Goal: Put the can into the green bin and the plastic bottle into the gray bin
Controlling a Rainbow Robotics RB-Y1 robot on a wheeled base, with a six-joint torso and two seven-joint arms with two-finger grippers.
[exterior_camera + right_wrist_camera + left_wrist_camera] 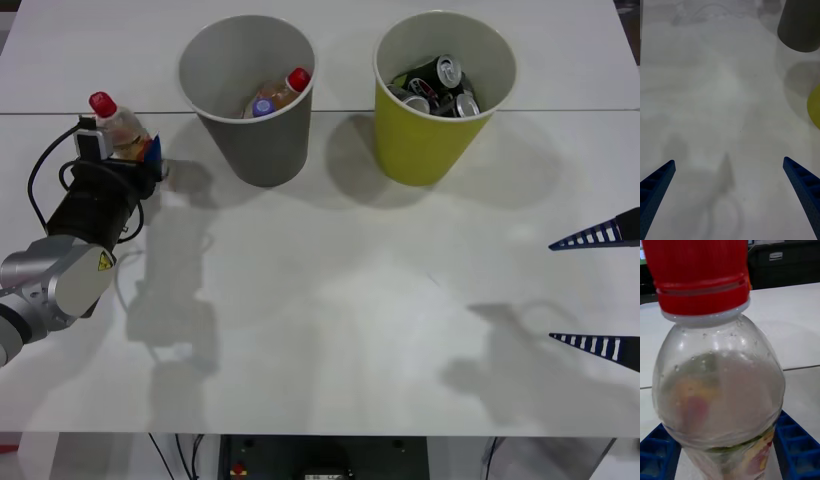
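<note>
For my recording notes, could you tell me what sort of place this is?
Probably a lab test bench: a plain white table holds a gray bin and a green bin, and the left gripper is closing on a plastic bottle. The right gripper waits open.

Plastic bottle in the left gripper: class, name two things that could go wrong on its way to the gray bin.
1. The left gripper is closing on the plastic bottle below its rounded shoulder, cap up; it might slip or tip as it is carried.
2. The gray bin stands close beside it and already holds two bottles; a low swing could knock the rim and tip the bin.
The right gripper waits open at the table's right.
</note>
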